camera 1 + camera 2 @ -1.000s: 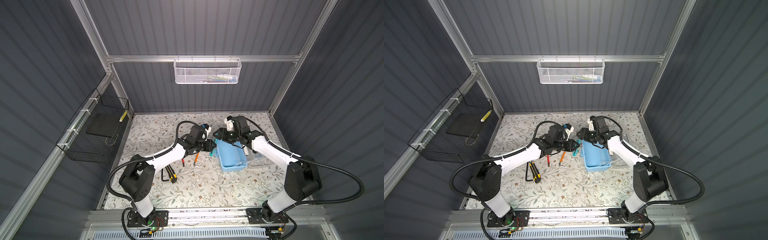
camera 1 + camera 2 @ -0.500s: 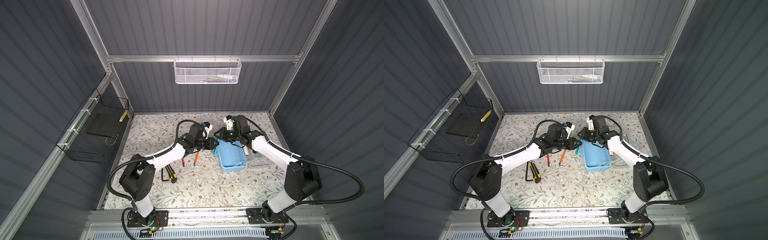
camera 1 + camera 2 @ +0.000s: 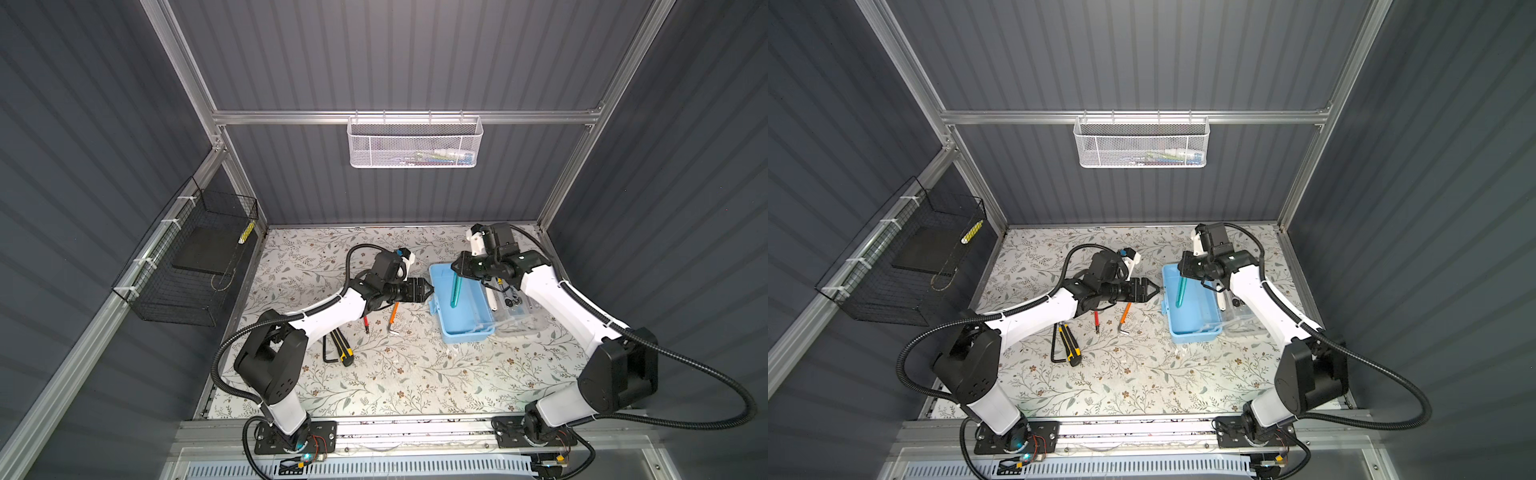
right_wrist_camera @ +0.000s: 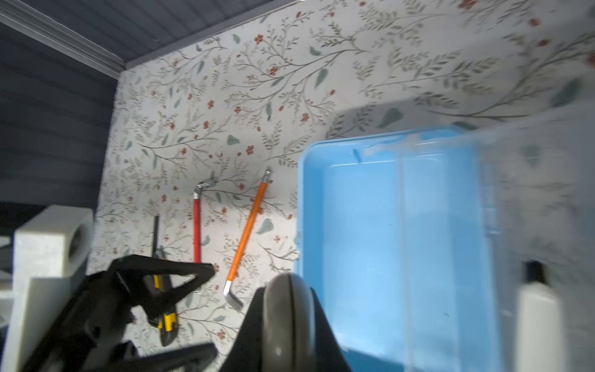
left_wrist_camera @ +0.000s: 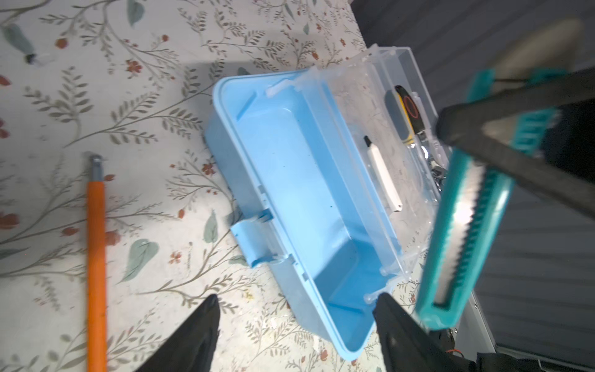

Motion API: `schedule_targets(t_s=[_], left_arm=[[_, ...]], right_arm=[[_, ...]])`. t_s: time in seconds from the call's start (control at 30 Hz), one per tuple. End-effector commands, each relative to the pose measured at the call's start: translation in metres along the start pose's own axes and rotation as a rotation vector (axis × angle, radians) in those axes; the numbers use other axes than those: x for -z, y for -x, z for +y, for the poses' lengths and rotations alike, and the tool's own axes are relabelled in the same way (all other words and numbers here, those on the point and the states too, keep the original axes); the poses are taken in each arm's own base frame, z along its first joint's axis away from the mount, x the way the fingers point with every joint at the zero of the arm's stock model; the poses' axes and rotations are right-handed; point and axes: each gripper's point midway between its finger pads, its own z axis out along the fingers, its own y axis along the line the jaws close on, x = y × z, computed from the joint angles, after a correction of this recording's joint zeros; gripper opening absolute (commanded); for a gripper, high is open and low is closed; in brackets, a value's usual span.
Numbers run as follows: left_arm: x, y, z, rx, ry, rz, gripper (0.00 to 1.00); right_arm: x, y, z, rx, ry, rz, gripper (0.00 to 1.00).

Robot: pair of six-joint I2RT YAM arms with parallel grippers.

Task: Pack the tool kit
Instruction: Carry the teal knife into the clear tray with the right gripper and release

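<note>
Two matching arms recorded. The left arm (image 3: 328,316) and right arm (image 3: 559,297) had white link shells and bulky black joint housings. We noted a black corrugated conduit (image 3: 215,365) running from each base to the upper link, and a thinner smooth black cable (image 3: 348,266) at the left wrist. Each base had a black plate (image 3: 295,436) with screws and small coloured wires. The left gripper (image 3: 428,289) and right gripper (image 3: 457,268) were black with tapered triangular fingers; the right fingers held a teal tool with a grey end (image 4: 288,322). We logged white camera mounts (image 3: 476,243) behind both, the left with a blue connector (image 3: 401,252).
</note>
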Motion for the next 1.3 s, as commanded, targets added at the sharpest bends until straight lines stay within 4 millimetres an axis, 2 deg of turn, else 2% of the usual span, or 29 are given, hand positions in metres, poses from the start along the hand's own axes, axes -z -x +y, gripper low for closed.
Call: schedule_targets(t_s=[0.0, 0.17, 0.43, 0.73, 1.03, 1.1, 1.17, 1.27], left_arm=[[0.014, 0.003, 0.013, -0.001, 0.046, -0.013, 0.78], [0.013, -0.004, 0.021, 0.002, 0.068, 0.009, 0.78], [0.011, -0.011, 0.029, 0.010, 0.092, 0.027, 0.78], [0.010, -0.014, 0.033, 0.011, 0.108, 0.036, 0.78], [0.009, -0.017, 0.036, 0.014, 0.115, 0.045, 0.78], [0.009, -0.018, 0.036, 0.014, 0.115, 0.046, 0.78], [0.009, -0.018, 0.036, 0.011, 0.114, 0.046, 0.78], [0.008, -0.019, 0.037, 0.012, 0.118, 0.049, 0.78]], right_arm=[[0.015, -0.014, -0.042, 0.115, -0.246, 0.086, 0.07], [0.016, -0.005, -0.070, 0.199, -0.443, 0.149, 0.07], [-0.005, -0.009, -0.099, 0.277, -0.617, 0.275, 0.07], [-0.028, -0.023, -0.108, 0.304, -0.679, 0.343, 0.09], [-0.041, -0.032, -0.105, 0.288, -0.668, 0.370, 0.12], [-0.042, -0.033, -0.110, 0.297, -0.694, 0.378, 0.16], [-0.042, -0.033, -0.114, 0.306, -0.721, 0.381, 0.24], [-0.042, -0.032, -0.115, 0.307, -0.732, 0.375, 0.27]])
